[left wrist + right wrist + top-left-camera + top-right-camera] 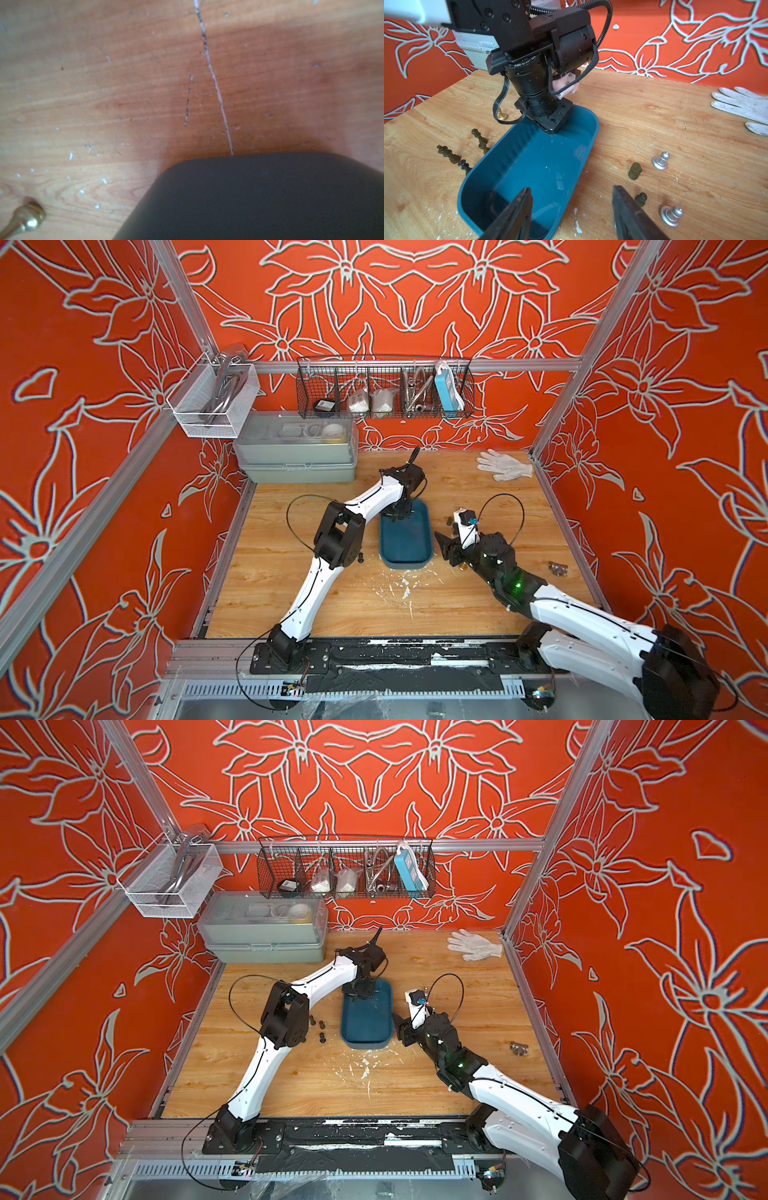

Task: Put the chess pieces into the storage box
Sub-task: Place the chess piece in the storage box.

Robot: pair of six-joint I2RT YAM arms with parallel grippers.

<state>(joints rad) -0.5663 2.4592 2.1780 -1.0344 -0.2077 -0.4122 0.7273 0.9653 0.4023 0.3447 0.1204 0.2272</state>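
**Table and arms.** A wooden table point(291, 572) stood inside red floral walls. The left arm point(353, 506) spanned from the near edge to the far end of the box point(407, 539). The right arm point(582, 614) lay low along the right side and ended just beside the box's near right corner.

**Surroundings.** A grey case point(297, 456) stood in the far left corner. A black wire basket point(384, 389) and a white mesh basket point(212, 406) hung on the rails above it. The box sat mid-table, its long side running near to far. A white glove point(505, 466) lay in the far right corner, well apart from the box.

**Grippers.** The left gripper point(550, 126) hung straight down into the box's far end and blocked that end. Its fingers were hidden in every view, so whether they were spread or pressed together could not be told. The right gripper point(571, 188) stood spread with nothing between its fingers point(512, 216). Both fingers were over the table, just right of the box.

**Pieces.** The pieces lay on the table outside the box.
- Four black pieces point(447, 153) were just beside its left wall, some lying flat.
- A gold piece point(502, 115) stood behind the left gripper's cable.
- To the right, two more black ones and two silver pieces point(661, 161) stood upright near the right gripper's outer finger.
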